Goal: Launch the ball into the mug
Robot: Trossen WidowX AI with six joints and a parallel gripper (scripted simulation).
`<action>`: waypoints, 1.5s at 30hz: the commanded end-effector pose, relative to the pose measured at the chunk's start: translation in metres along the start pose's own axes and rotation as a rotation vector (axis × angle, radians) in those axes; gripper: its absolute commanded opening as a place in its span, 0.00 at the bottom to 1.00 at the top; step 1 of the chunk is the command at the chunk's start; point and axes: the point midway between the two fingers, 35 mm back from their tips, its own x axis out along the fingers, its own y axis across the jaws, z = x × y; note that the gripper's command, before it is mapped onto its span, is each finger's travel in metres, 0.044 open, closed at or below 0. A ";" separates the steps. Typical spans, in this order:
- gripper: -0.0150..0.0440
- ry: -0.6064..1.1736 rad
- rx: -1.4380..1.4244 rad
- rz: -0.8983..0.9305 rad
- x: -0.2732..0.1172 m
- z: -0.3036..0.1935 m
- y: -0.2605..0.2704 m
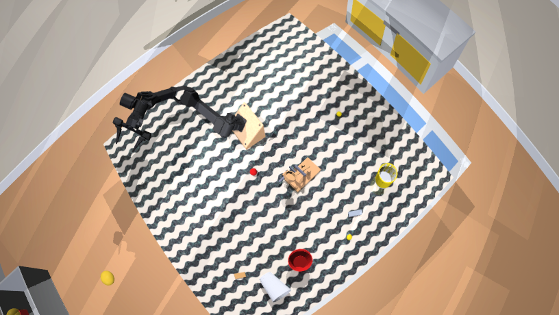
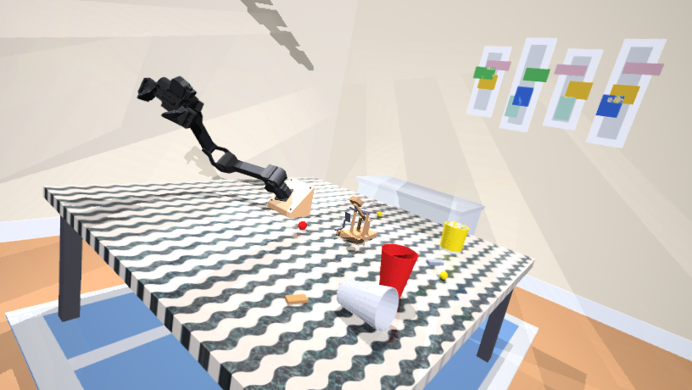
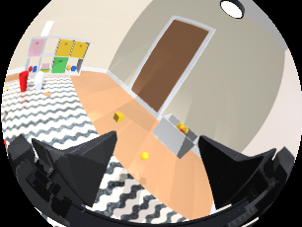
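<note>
"Above one edge of the patterned table (image 1: 215, 203) (image 2: 218, 252) (image 3: 54, 106), where's the gripper (image 1: 126, 145) (image 2: 153, 105) (image 3: 159, 138)?"

"Raised over that side, its fingers spread wide with nothing between them. The black arm (image 1: 207, 113) (image 2: 247, 169) reaches out from a slanted wooden base (image 1: 254, 133) (image 2: 303, 208)."

"And the catapult (image 1: 309, 169) (image 2: 365, 235)?"

"Near the middle of the table, its throwing arm raised. A red ball (image 1: 253, 171) (image 2: 302, 225) lies between it and the base's side of the table. Two yellow balls lie farther off, well apart. I can't tell which ball is the one to load."

"The yellow mug (image 1: 380, 181) (image 2: 454, 237)?"

"Upright, near the far corner from the gripper. The red cup (image 1: 300, 269) (image 2: 397, 266) (image 3: 23, 81) stands too; beside it the white cup (image 1: 275, 287) (image 2: 363, 303) (image 3: 39, 80) lies on its side."

"What's the surface like?"

"Wavy dark and cream stripes, on dark legs over a blue-and-white rug (image 1: 395, 101) (image 2: 131, 358)."

"Beyond that?"

"Orange-brown wood floor (image 1: 85, 219) (image 2: 572, 334) (image 3: 99, 94), pale walls, a brown door (image 3: 173, 64) with a white frame, a grey open bin (image 1: 46, 289) (image 3: 170, 135), and a grey cabinet (image 1: 450, 42) (image 2: 436, 196) with yellow fronts."
</note>
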 end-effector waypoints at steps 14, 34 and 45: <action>1.00 -0.171 0.065 0.145 0.028 0.049 0.044; 1.00 -0.144 0.250 0.555 0.070 0.151 0.171; 1.00 -0.058 0.387 0.749 0.075 0.196 0.251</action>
